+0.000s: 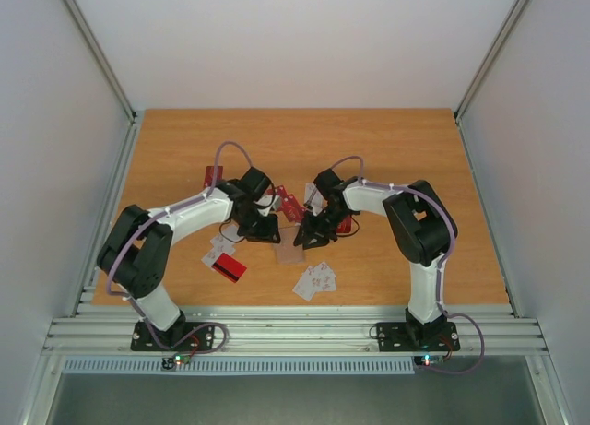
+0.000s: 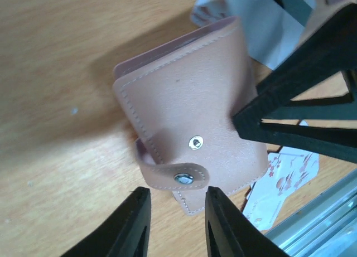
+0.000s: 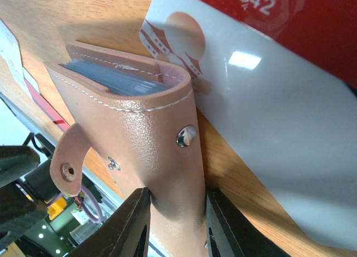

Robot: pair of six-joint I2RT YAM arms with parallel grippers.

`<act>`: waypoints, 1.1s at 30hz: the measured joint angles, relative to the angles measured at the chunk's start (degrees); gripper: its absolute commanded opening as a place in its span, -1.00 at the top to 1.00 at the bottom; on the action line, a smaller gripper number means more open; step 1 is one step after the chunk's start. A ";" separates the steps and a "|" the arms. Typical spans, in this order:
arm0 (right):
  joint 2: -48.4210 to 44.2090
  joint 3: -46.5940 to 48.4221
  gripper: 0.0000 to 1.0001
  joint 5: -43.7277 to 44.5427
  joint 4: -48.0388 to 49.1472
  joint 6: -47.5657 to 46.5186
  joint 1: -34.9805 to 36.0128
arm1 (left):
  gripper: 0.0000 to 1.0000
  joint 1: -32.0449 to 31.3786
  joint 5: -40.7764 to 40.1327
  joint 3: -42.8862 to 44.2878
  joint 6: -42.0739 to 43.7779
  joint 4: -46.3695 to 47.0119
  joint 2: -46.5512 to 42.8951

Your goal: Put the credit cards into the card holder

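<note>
The tan card holder is folded nearly closed and held off the wood, and my right gripper is shut on its right edge. Blue-grey pockets show at its open end. Its snap strap hangs loose just beyond the tips of my left gripper, whose jaws stand apart with nothing between them. In the top view the card holder sits between the left gripper and the right gripper. Credit cards lie around it: a white card, a red card and a white card.
More cards are scattered on the wooden table: a red one and white ones near the front edge, a red one behind the left arm. The metal rail runs along the front.
</note>
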 measured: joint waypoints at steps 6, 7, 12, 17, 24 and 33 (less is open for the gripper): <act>0.35 0.44 0.42 -0.13 -0.31 0.02 0.02 | 0.55 2.36 1.18 -4.87 -2.93 2.82 -1.73; 0.42 0.55 0.42 -0.13 -0.48 0.02 0.02 | 0.55 2.99 1.64 -5.75 -3.54 3.50 -1.90; 0.61 0.94 0.42 0.02 -1.01 0.02 0.07 | 0.53 4.70 3.82 -7.72 -5.11 6.40 -1.66; 0.83 1.25 0.43 0.02 -1.46 0.00 0.07 | 0.53 4.68 5.86 -7.72 -5.49 9.79 0.46; 0.96 1.44 0.44 0.02 -1.79 -0.09 0.07 | 0.53 4.68 7.78 -7.65 -5.38 11.06 1.68; 1.31 1.99 0.44 0.04 -2.47 -0.20 0.07 | 0.53 4.35 8.55 -7.89 -5.62 12.37 1.66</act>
